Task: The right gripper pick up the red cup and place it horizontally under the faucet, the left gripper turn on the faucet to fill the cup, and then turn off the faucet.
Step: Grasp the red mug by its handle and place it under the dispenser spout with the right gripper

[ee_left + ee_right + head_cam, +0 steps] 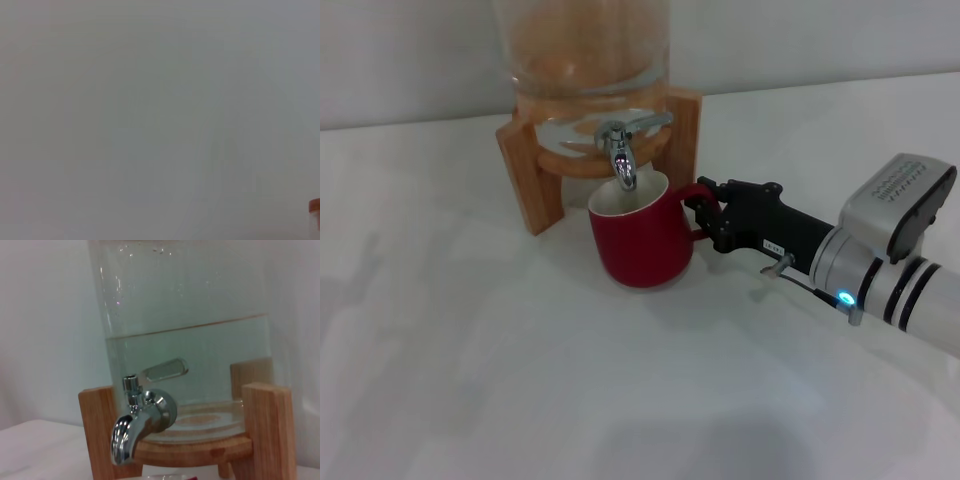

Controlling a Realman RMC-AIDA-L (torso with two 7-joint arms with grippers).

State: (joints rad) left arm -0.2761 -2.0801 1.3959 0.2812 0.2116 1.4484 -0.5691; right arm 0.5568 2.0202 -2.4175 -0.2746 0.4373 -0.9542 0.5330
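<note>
Beneath the faucet (623, 160), the red cup (642, 236) was held tilted, its mouth under the spout, the right gripper (705, 212) clamped on its handle, presumably steadying it for filling.

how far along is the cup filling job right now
Done: the red cup is held tilted under the faucet spout. In hand: the right gripper is at the cup's handle. Left: no water shows running from the spout, and the left gripper is out of sight, so opening the faucet, filling and closing it all remain. The dispenser holds water.
</note>
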